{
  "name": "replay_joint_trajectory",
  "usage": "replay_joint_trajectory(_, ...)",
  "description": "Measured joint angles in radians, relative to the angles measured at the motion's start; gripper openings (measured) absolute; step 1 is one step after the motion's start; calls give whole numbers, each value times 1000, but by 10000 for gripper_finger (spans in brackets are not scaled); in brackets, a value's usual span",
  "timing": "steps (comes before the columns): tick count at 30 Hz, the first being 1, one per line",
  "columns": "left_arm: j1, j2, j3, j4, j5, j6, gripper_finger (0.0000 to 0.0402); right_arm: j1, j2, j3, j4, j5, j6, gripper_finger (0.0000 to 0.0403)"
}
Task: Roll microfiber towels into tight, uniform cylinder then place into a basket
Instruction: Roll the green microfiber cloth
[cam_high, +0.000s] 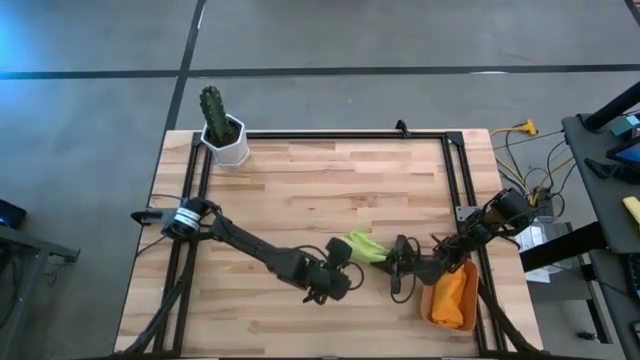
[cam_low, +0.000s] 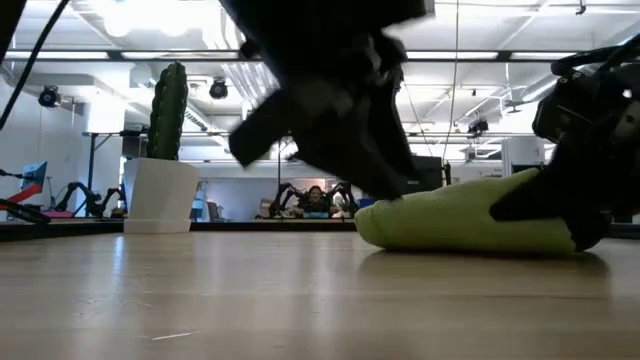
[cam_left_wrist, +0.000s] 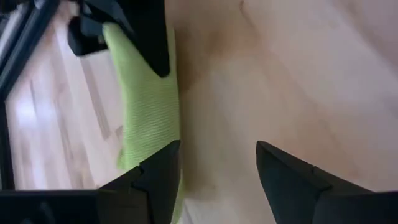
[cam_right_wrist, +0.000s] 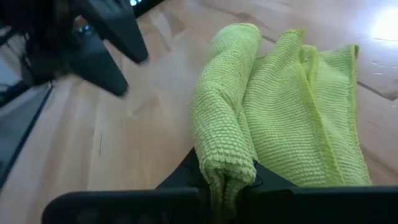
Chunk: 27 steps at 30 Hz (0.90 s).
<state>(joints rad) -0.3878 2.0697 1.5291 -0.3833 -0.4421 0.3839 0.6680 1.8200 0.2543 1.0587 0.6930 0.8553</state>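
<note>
The right gripper (cam_right_wrist: 227, 180) is clamped tight on one end of the rolled green towel (cam_high: 366, 247), probably so the loose roll keeps its shape while it lies on the table (cam_high: 330, 180). The left gripper (cam_left_wrist: 217, 171) sits at the roll's other end with its fingers spread and nothing between them; the towel runs just alongside one finger. Just beside the right arm, near the table's edge, the basket (cam_high: 428, 304) already holds the orange towel (cam_high: 455, 293), bunched inside and rising above its rim.
</note>
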Motion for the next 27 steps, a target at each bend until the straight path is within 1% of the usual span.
replay_joint_trajectory(3,2,37,0,19,-34,-3,191,-11,-3,-4,4,1,47,10)
replay_joint_trajectory(5,2,62,-2,15,-111,-4,191,-12,-4,-6,4,1,56,10)
replay_joint_trajectory(9,4,103,-2,76,-276,7,191,-11,-2,1,-3,-1,58,10)
replay_joint_trajectory(12,6,123,-2,136,-339,26,191,-10,-2,9,-12,-4,57,10)
replay_joint_trajectory(19,17,145,-3,262,-353,48,191,-10,-1,9,-1,-6,64,11)
replay_joint_trajectory(23,40,152,-5,291,-341,62,191,-10,1,11,15,-10,64,11)
replay_joint_trajectory(27,58,167,-7,345,-272,69,191,-11,1,9,25,-19,77,11)
